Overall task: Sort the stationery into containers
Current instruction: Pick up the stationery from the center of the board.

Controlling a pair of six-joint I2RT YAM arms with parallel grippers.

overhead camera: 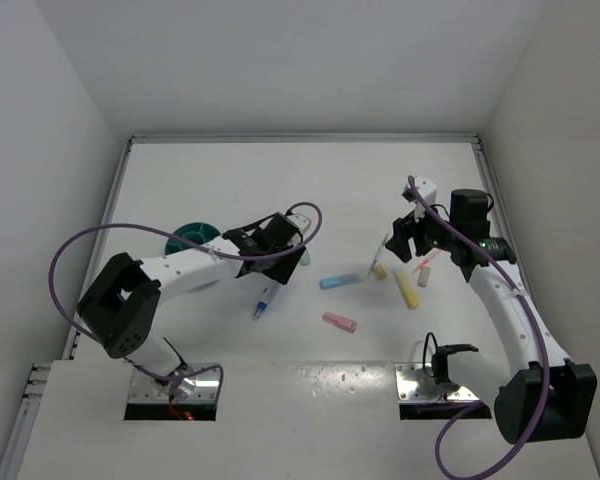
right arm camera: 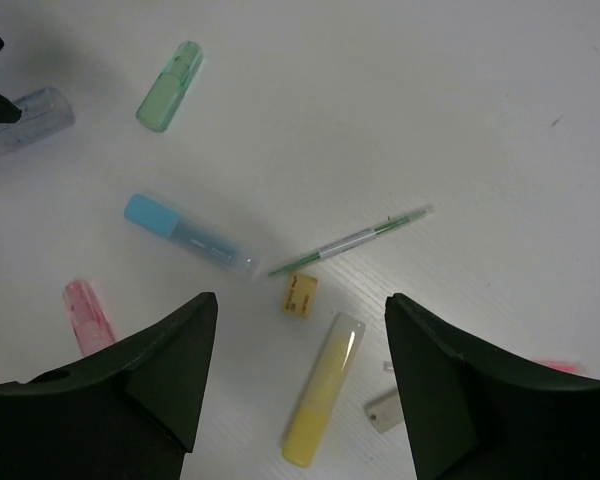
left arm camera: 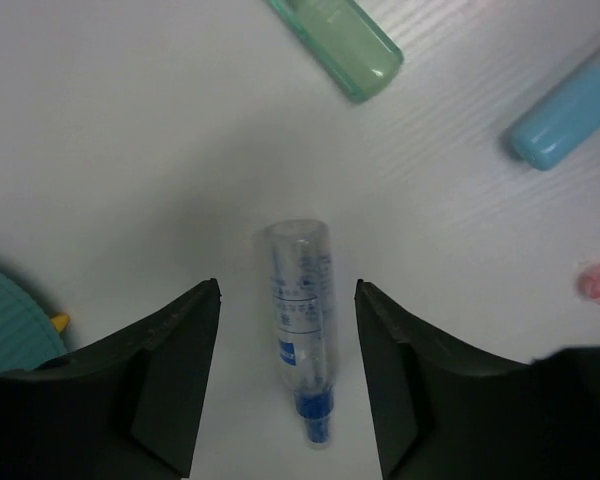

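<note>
A clear pen with a blue tip (left arm camera: 302, 320) lies on the table, seen between the fingers of my open left gripper (left arm camera: 287, 290). It touches neither finger. In the top view this pen (overhead camera: 264, 301) lies just in front of the left gripper (overhead camera: 273, 266). The teal holder (overhead camera: 192, 236) stands to the gripper's left, and its rim (left arm camera: 15, 325) shows in the left wrist view. My right gripper (right arm camera: 300, 297) is open and empty above a yellow marker (right arm camera: 324, 388), a small yellow piece (right arm camera: 300, 294) and a thin green pen (right arm camera: 352, 240).
A green marker (left arm camera: 340, 35), a blue marker (right arm camera: 185, 235) and a pink marker (right arm camera: 85, 315) lie between the arms. A pink pen (overhead camera: 427, 268) and a small white piece (right arm camera: 384, 410) lie by the right gripper (overhead camera: 407, 248). White walls close in the table.
</note>
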